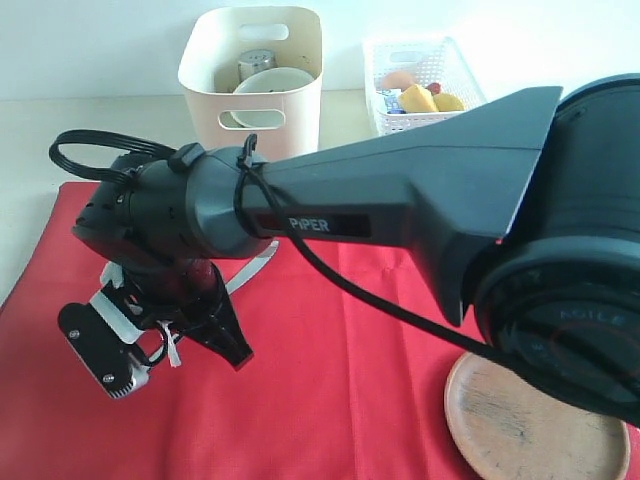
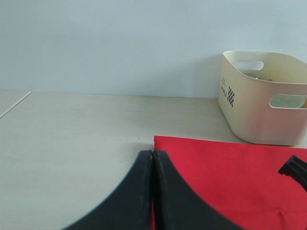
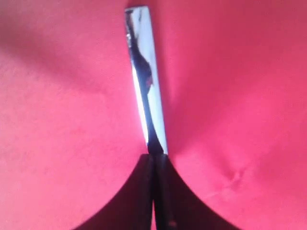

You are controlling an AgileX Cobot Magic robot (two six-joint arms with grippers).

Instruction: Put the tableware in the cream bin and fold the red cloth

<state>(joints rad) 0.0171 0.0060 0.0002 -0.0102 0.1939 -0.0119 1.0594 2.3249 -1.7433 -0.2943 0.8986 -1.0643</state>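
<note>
My right gripper [image 1: 222, 325] reaches across to the left part of the red cloth [image 1: 330, 380], low over it. In the right wrist view its jaws [image 3: 154, 155] are shut on one end of the silver knife [image 3: 144, 81], which also shows under the arm [image 1: 256, 264]. The cream bin [image 1: 250, 75] at the back holds the steel cup [image 1: 256, 63] and the speckled bowl [image 1: 275, 82]. A round wooden plate [image 1: 530, 420] lies on the cloth at the front right. My left gripper [image 2: 153, 153] is shut and empty held level well above the table. Spoon and chopsticks are out of sight.
A white lattice basket [image 1: 420, 85] with food stands right of the bin. The right arm [image 1: 400, 200] blocks much of the middle of the exterior view. Bare pale tabletop [image 2: 72, 129] lies beside the cloth, with the bin [image 2: 259, 105] beyond it.
</note>
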